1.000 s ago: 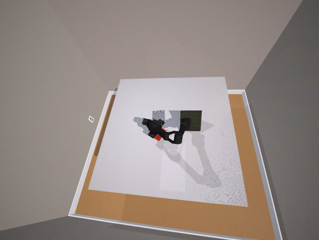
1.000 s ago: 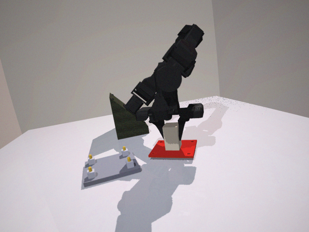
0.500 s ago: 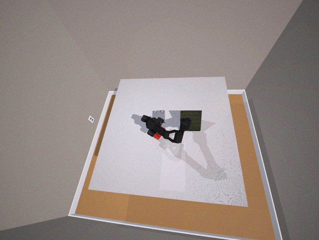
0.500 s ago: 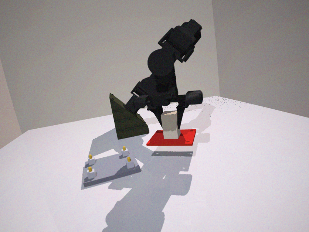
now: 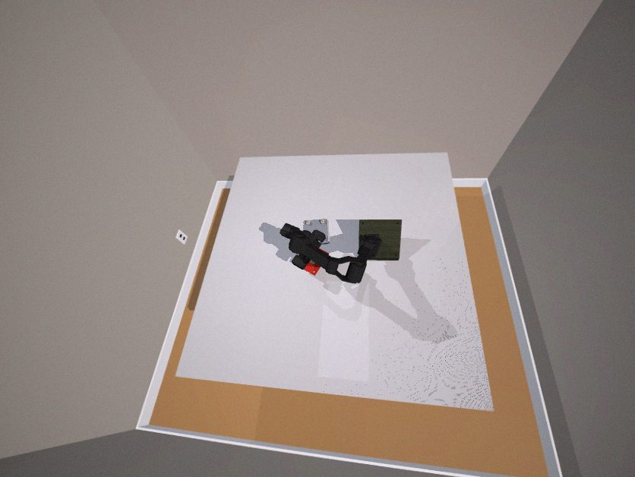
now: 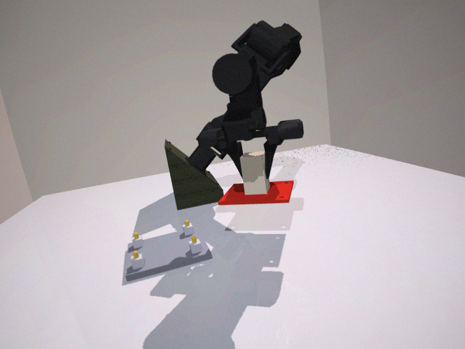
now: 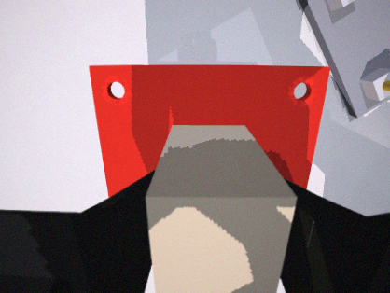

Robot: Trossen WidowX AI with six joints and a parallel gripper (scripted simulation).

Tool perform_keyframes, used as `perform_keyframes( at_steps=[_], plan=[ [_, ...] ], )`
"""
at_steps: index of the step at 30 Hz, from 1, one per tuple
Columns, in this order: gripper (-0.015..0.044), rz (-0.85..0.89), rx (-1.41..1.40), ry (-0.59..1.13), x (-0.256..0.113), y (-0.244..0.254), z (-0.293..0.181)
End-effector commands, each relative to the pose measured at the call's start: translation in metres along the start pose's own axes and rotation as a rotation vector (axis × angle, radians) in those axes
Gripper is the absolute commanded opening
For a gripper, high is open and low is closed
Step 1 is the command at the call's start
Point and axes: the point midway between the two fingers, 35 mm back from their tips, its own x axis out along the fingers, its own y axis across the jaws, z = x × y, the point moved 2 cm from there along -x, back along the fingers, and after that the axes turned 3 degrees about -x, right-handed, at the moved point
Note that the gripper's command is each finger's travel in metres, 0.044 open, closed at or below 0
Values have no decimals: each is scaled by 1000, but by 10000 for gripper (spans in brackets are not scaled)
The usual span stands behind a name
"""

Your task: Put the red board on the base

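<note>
The red board (image 5: 311, 269) (image 6: 233, 197) (image 7: 215, 95) hangs roughly level above the table, with its shadow apart below it. Its beige square handle (image 6: 253, 169) (image 7: 210, 243) points up. My gripper (image 6: 255, 177) (image 7: 210, 175) is shut on the handle, one finger on each side. The grey base (image 5: 319, 229) (image 6: 165, 248) (image 7: 341, 51) lies on the table, left of and nearer than the board in the exterior view. All four posts with gold pins show there. In the wrist view the base is at the upper right, turned relative to the board. The board's near holes are hidden in the wrist view.
A dark green wedge-shaped block (image 5: 389, 238) (image 6: 187, 187) stands behind the base in the exterior view, close to the left of the board, with part of the arm in front of or above it. The white table (image 5: 246, 328) (image 6: 368, 263) lies beneath everything.
</note>
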Motion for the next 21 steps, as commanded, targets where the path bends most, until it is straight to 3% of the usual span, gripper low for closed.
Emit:
perform_keyframes(
  at_steps=[1,21],
  plan=[
    [0,-6,-27,-5,-3,-5,7],
    [0,-17,-186,-12,-7,-45,40]
  ],
)
